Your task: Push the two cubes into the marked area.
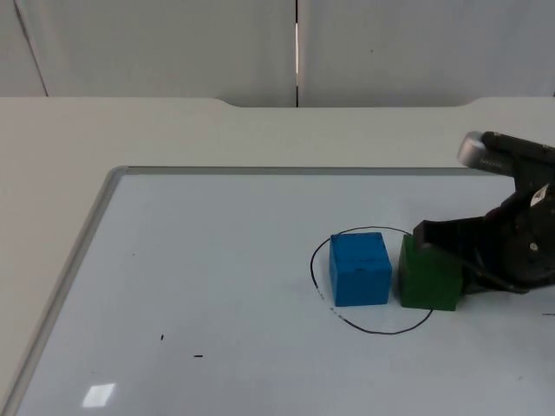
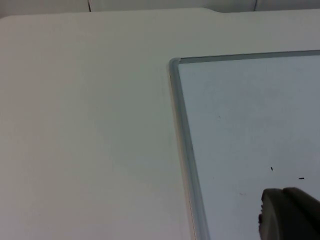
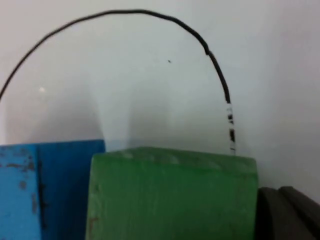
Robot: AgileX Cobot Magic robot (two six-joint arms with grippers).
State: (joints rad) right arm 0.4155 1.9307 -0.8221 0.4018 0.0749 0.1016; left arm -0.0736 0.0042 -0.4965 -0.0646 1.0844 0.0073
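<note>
A blue cube (image 1: 360, 269) sits inside the black drawn circle (image 1: 381, 331), near its left side. A green cube (image 1: 428, 279) stands right beside it, across the circle's right edge, with a narrow gap between the two. My right gripper (image 1: 440, 237) is low on the board, pressed against the green cube's right and far side. The right wrist view has the green cube (image 3: 172, 197) close up, the blue cube (image 3: 50, 190) beside it and the circle line (image 3: 125, 11) beyond. My left gripper (image 2: 290, 216) waits above the board's left part.
The cubes rest on a whiteboard with a grey frame (image 1: 104, 195) lying on the white table (image 1: 52, 147). The frame's corner (image 2: 173, 62) appears in the left wrist view. Small black marks (image 1: 198, 355) dot the board's near left.
</note>
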